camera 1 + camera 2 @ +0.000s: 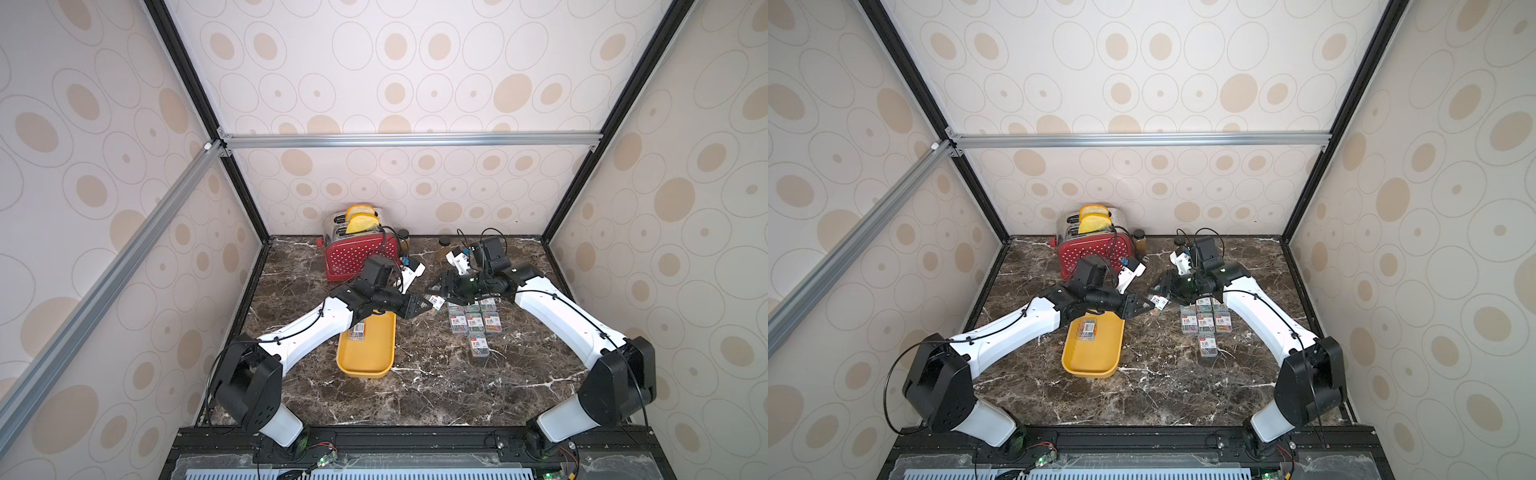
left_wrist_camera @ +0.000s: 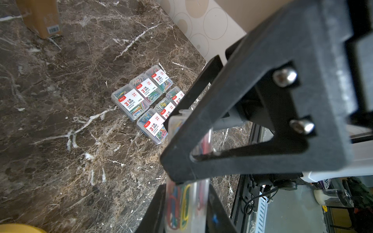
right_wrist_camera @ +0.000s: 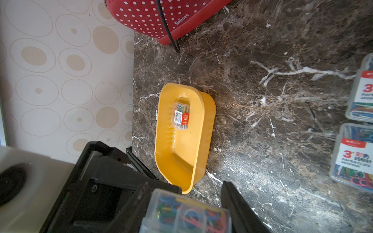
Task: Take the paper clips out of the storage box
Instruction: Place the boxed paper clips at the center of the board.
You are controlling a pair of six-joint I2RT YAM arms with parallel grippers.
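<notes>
The yellow storage box [image 1: 365, 372] [image 1: 1088, 372] [image 3: 203, 113] lies left of centre with one case of paper clips [image 1: 356, 330] [image 3: 181, 116] inside. Several more cases [image 1: 473, 322] [image 1: 1205, 322] [image 2: 141, 96] sit in rows on the marble to its right. Between box and rows, one case [image 1: 435, 301] [image 2: 185, 203] [image 3: 187, 215] hangs in the air. My left gripper [image 1: 428, 306] [image 2: 186, 191] is shut on its wider sides. My right gripper [image 1: 438, 291] [image 3: 185, 183] meets it from the opposite side, fingers against the case's thin sides.
A red white-dotted toaster [image 1: 357, 253] holding bread stands at the back left, with its black cord trailing. Two dark jars [image 1: 403, 239] [image 1: 444, 245] stand by the back wall. One of them [image 2: 40, 18] shows in the left wrist view. Walls enclose three sides.
</notes>
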